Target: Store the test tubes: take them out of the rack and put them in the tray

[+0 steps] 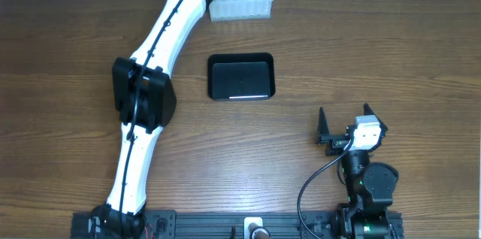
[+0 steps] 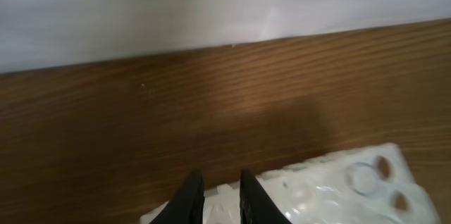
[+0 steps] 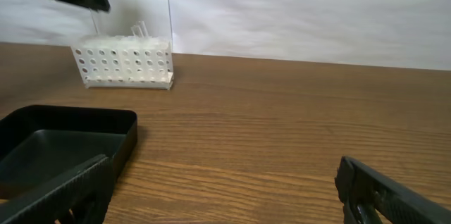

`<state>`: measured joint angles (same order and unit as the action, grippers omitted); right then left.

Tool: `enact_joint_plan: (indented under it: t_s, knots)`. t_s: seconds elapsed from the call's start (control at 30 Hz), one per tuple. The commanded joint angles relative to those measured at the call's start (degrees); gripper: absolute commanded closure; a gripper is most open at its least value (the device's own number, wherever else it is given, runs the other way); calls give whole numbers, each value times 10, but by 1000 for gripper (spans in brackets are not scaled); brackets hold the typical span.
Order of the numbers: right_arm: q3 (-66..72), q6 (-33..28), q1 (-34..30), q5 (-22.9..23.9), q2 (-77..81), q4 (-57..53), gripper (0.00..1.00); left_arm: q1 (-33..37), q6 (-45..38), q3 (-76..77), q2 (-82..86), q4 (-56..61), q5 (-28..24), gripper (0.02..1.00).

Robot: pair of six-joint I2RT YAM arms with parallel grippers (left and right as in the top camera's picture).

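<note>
At top centre the white rack (image 1: 240, 4) holds clear tubes (image 3: 139, 29) upright, with the black tray (image 1: 241, 77) just below it. The left gripper (image 2: 220, 176) hovers over the rack's edge, fingers narrowly parted and gripping nothing. The right gripper (image 1: 343, 110), at lower right, gapes wide, well apart from the tubes.

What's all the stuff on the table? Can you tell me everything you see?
Table: one, brown wood, under everything.
Rack: one, white, at the table's far edge.
Test tubes: clear, sticking up out of the rack; too hard to count.
Tray: one, black, mid-table, nearer the arms than the rack.
Left gripper: one, black, over the rack.
Right gripper: one, black, open, low at the right, close to its base.
</note>
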<state>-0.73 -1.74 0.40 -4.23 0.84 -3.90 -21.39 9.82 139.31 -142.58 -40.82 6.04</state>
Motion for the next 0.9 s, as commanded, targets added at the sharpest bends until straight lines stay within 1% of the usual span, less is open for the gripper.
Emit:
enact_joint_plan:
  t_s: [0.03, 0.2, 0.27, 0.33, 0.47, 0.57, 0.67, 0.77, 0.9]
  knots:
    - [4, 2, -3, -9, -6, -1, 7, -1, -5, 13, 103, -19, 3, 980]
    - [4, 2, -3, -9, -6, -1, 7, -1, -4, 13, 150, -61, 1, 980]
    - [4, 2, -3, -9, -6, -1, 9, -1, 0, 13, 165, -93, -16, 980]
    - [4, 2, -3, -9, -6, -1, 7, -1, 27, 13, 178, -137, -35, 980]
    - [4, 2, -3, -9, -6, -1, 7, 2, 72, 13, 186, -255, -87, 980]
    - [4, 2, -3, -9, -6, -1, 7, 1, 79, 13, 183, -339, -112, 980]
    - [4, 2, -3, -9, -6, -1, 7, 1, 89, 13, 174, -398, -132, 978]
    - [4, 2, -3, -9, -6, -1, 9, 1, 89, 13, 159, -427, -152, 980]
    - [4, 2, -3, -9, -6, -1, 7, -3, 98, 13, 130, -432, -159, 978]
